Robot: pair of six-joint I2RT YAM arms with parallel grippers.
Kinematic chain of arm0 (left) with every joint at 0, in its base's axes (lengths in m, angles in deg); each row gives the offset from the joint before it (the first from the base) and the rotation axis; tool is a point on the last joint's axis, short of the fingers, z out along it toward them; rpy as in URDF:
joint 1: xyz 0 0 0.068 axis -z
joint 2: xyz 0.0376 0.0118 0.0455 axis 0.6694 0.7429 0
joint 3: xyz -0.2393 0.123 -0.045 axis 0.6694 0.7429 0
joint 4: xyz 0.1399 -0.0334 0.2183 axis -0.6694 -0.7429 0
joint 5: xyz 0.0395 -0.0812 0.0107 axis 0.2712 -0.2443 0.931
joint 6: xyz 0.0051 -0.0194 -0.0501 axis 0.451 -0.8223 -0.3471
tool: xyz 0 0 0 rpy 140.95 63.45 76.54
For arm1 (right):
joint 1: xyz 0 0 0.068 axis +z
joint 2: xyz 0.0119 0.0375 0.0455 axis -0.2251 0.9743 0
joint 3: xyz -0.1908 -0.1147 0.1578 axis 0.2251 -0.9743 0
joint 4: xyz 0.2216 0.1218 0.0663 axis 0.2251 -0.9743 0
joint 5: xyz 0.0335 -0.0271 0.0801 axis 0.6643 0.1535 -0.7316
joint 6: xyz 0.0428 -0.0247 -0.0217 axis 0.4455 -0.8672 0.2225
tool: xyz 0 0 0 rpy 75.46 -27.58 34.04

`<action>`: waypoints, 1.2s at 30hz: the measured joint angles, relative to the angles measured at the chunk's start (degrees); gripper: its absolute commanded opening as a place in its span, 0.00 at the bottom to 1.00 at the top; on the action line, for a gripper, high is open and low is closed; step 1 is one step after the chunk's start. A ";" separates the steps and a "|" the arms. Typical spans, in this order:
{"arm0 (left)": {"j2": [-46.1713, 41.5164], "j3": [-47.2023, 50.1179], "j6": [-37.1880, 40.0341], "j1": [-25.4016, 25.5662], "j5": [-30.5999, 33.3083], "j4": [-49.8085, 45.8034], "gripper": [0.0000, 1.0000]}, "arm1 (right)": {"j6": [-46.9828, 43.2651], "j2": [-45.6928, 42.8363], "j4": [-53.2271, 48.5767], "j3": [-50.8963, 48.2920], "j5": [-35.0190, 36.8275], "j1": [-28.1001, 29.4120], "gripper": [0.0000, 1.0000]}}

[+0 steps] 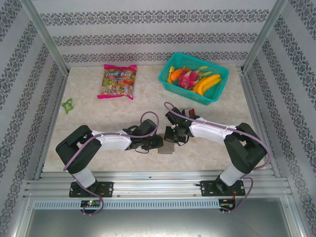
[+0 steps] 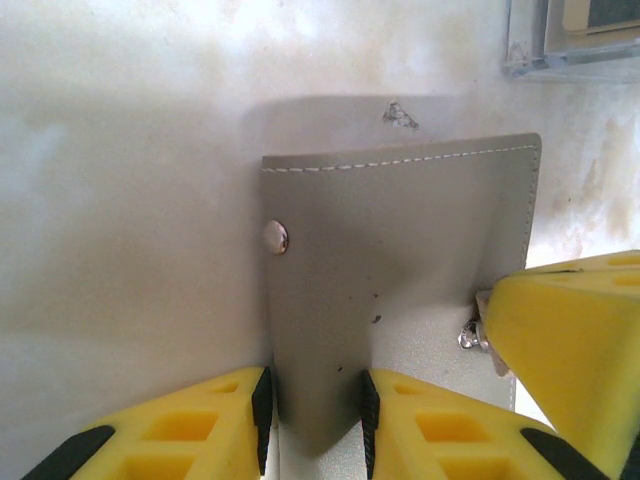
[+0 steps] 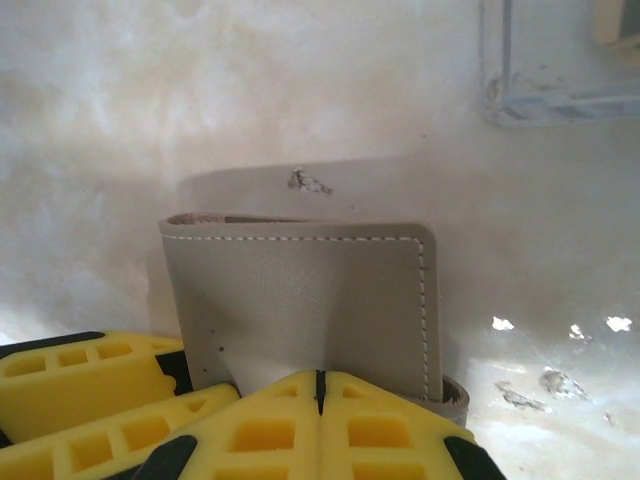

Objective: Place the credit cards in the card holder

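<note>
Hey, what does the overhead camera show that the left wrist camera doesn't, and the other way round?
Overhead adds the candy bag, the teal fruit basket and a small green item near the table's left edge. The left wrist camera adds close detail on the card holder: its snap stud, white stitching, and the left tool with a flap between its yellow fingers. Both share the gray card holder and the marbled tabletop.

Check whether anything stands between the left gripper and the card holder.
Nothing visible does. The left gripper has a flap of the card holder pinched between its fingers. The right gripper, shut, sits at the holder's edge, beside that grip rather than in its way.
</note>
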 measured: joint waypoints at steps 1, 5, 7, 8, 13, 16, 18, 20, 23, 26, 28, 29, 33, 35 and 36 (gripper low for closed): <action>0.02 0.00 0.00 0.00 -0.02 0.02 0.32 | 0.04 0.22 0.33 0.00 -0.11 0.11 0.00; 0.02 -0.02 0.00 0.00 -0.02 0.00 0.32 | 0.13 0.31 0.57 0.04 -0.11 0.61 0.00; 0.02 -0.02 0.02 0.00 -0.02 -0.02 0.32 | 0.13 0.31 0.26 0.26 0.22 0.83 0.00; 0.02 -0.02 0.00 0.00 -0.02 0.00 0.32 | 0.13 0.31 -0.11 0.44 0.37 0.87 0.00; 0.07 -0.02 0.00 0.00 -0.22 0.00 0.32 | 0.20 0.31 -1.11 0.66 2.23 2.03 0.00; 0.07 -0.02 0.00 0.00 -0.22 0.00 0.32 | 0.87 0.07 -0.20 -0.07 3.19 2.67 0.00; 0.07 -0.02 0.00 0.00 -0.22 0.00 0.31 | 1.64 -0.59 0.81 -1.03 3.93 3.15 0.00; 0.07 -0.02 -0.02 0.00 -0.22 0.00 0.31 | 2.38 -1.46 2.34 -2.43 4.81 3.67 0.00; 0.07 -0.02 -0.04 0.00 -0.22 0.00 0.31 | 4.11 -3.52 6.23 -5.64 6.08 4.39 0.00; 0.07 -0.02 -0.04 0.00 -0.22 0.00 0.31 | 6.05 -5.73 11.08 -9.42 7.26 5.01 0.00; 0.11 -0.02 -0.07 0.00 -0.24 0.00 0.31 | 7.72 -7.34 15.52 -12.68 7.63 5.20 0.00; 0.13 -0.02 -0.09 0.00 -0.24 0.02 0.31 | 8.50 -8.07 17.88 -14.34 7.98 5.42 0.00; 0.15 -0.02 -0.22 0.00 -0.31 0.11 0.31 | 10.03 -8.68 22.12 -16.70 10.21 6.67 0.00; 0.15 -0.02 -0.26 0.00 -0.31 0.09 0.31 | 10.78 -8.46 22.73 -16.85 11.47 7.34 0.00; 0.15 -0.02 -0.26 0.00 -0.28 0.09 0.31 | 11.02 -8.33 22.91 -16.85 11.85 7.52 0.00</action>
